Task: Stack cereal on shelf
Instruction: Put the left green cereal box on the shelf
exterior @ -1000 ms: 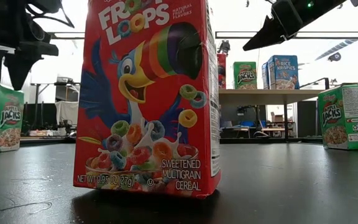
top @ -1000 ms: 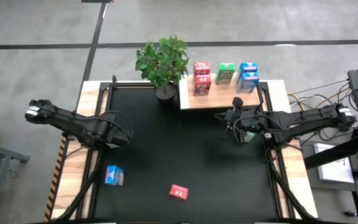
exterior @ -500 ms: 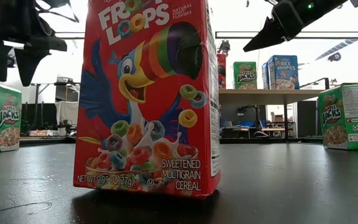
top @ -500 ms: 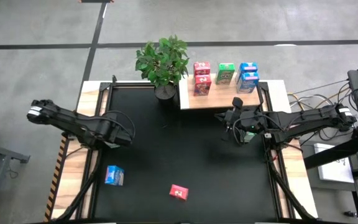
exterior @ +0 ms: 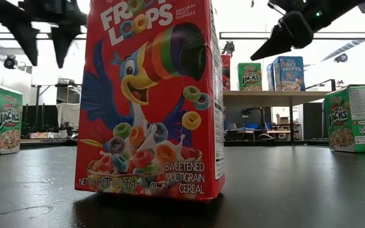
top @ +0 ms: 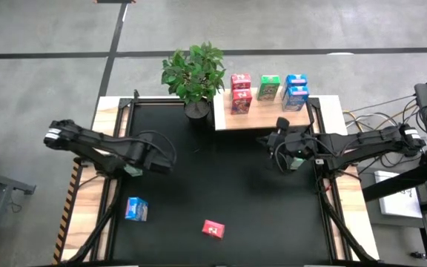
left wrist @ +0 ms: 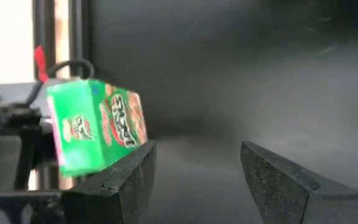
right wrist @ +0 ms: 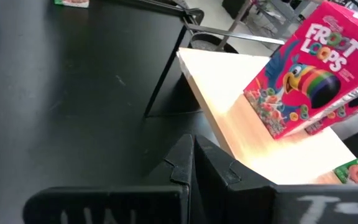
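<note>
The pale wood shelf point(top: 269, 117) lies at the table's far right. On it stand two pink-red cereal boxes point(top: 240, 93), one green box point(top: 269, 87) and two blue boxes point(top: 296, 90). On the black table stand a pink-red box point(top: 213, 230), a blue box point(top: 136, 209), and a green box point(left wrist: 95, 127) beside my left gripper point(left wrist: 197, 155). That gripper point(top: 165, 158) is open, empty and raised. Another green box point(exterior: 350, 119) stands under the right arm. My right gripper point(right wrist: 192, 146) is shut and empty, just before the shelf's near edge point(top: 267, 139).
A potted plant point(top: 193, 74) stands at the shelf's left end. Black frame rails point(top: 110, 185) and wood side strips run along both table sides. The black table's middle point(top: 221, 178) holds no objects. Cables and equipment lie off the right side.
My left gripper has moved toward the table's middle, to the right, and has risen, leaving the green box behind it on the left. Its fingers have stayed open. The boxes have not moved.
</note>
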`<state>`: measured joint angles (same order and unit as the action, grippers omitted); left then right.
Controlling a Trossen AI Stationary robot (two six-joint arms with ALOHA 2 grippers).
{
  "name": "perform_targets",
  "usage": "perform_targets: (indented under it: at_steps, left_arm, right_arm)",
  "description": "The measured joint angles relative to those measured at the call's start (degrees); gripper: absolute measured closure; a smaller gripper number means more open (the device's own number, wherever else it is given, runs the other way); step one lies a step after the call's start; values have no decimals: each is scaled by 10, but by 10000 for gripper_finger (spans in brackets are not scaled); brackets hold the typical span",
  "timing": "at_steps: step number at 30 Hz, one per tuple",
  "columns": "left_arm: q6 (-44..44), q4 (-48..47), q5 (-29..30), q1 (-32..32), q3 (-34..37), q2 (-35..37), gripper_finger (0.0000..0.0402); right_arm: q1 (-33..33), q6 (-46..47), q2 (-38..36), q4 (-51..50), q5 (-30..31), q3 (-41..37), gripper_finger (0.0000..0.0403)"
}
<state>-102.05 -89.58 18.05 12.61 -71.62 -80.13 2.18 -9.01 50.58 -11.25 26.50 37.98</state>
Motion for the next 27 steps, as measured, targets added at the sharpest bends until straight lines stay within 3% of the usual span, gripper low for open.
perform_targets:
  at_steps: [9,18,23,27]
  left_arm:
    - [19,-5,-97,-69,97,-14,184]
    - [-1,-5,-116,-68,80,-14,185]
    - [34,-6,-67,-68,77,-5,198]
    - [68,-4,4,-60,20,-9,224]
  right_arm:
    - [-8,0,-3,0,-2,-6,394]
    - [-11,0,-3,7,-2,-14,394]
    - [-25,0,-2,10,-15,-18,394]
    - [-37,2,-2,11,-15,-22,394]
